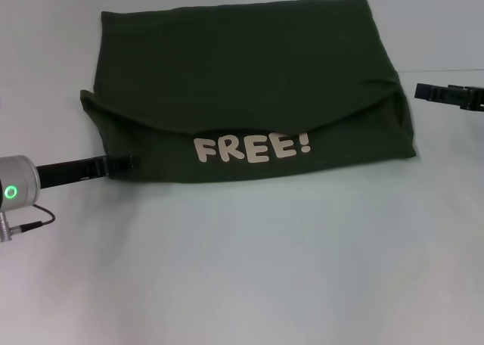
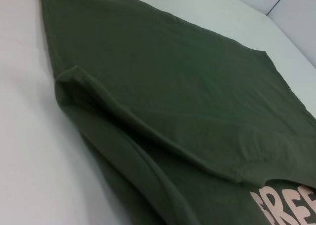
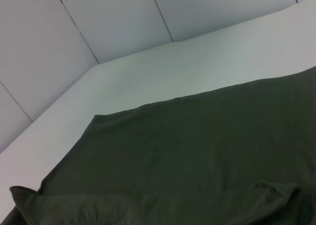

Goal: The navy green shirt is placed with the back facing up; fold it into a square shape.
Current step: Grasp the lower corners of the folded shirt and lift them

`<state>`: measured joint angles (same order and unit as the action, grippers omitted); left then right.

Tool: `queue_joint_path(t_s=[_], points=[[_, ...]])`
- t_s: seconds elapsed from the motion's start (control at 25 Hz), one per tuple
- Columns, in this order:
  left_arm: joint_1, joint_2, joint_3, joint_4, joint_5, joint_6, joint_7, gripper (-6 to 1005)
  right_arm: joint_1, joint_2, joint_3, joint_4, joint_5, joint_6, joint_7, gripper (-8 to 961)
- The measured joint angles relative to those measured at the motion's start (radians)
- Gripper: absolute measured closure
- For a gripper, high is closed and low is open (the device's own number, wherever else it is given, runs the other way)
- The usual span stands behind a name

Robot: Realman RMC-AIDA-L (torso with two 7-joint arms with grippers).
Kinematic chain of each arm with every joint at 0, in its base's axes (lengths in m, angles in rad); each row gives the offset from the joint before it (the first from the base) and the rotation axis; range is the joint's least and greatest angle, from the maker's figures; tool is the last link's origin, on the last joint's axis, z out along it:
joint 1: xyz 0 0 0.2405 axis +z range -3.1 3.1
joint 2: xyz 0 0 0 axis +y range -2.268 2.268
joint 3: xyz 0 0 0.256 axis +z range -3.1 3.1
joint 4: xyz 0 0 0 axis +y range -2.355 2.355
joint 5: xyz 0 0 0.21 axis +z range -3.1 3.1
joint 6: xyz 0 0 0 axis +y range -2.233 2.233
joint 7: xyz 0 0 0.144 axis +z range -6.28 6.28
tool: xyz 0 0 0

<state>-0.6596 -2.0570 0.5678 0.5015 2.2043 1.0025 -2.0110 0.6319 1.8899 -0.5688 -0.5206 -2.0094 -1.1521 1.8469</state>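
On your left arm, just behind the left gripper (image 1: 125, 163), you have a silver-grey cylindrical wrist housing (image 1: 17, 184) with a smooth, rounded casing. A small green ring light (image 1: 10, 192) glows on its face. Forward of that housing runs a slim, flat black bar, narrowing to the dark fingertips. Below the housing, a thin dark cable (image 1: 34, 222) loops out from a small metal connector and curls back under the wrist.

Your right gripper (image 1: 420, 92) is matte black as well: long, flat and angular, with a blockier black section behind its tip.
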Motion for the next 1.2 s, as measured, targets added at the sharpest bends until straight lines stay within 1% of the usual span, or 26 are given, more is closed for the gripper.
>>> queue_joint_path(t_s=[0.24, 0.44, 0.68, 0.92, 1.12, 1.2], points=[[0.0, -0.001, 0.009, -0.002, 0.0, -0.012, -0.001, 452, 0.0, 0.0, 0.0, 0.001, 0.0, -0.001, 0.0, 61], [0.0, -0.002, 0.009, -0.012, 0.0, -0.035, -0.002, 723, 0.001, 0.0, 0.0, 0.001, 0.0, -0.002, 0.0, 65], [-0.003, -0.002, 0.01, -0.014, 0.0, -0.032, -0.002, 773, 0.002, 0.001, 0.0, 0.0, 0.0, -0.002, 0.005, 70], [-0.02, 0.002, 0.042, -0.016, 0.057, -0.064, -0.098, 781, 0.004, 0.003, -0.001, -0.004, 0.0, 0.003, 0.009, 75], [-0.026, 0.003, 0.055, -0.017, 0.065, -0.061, -0.106, 787, 0.006, 0.006, -0.003, -0.007, 0.0, 0.004, 0.011, 79], [-0.026, 0.003, 0.054, -0.017, 0.065, -0.061, -0.106, 949, 0.006, 0.006, -0.004, -0.007, 0.0, 0.004, 0.011, 81]])
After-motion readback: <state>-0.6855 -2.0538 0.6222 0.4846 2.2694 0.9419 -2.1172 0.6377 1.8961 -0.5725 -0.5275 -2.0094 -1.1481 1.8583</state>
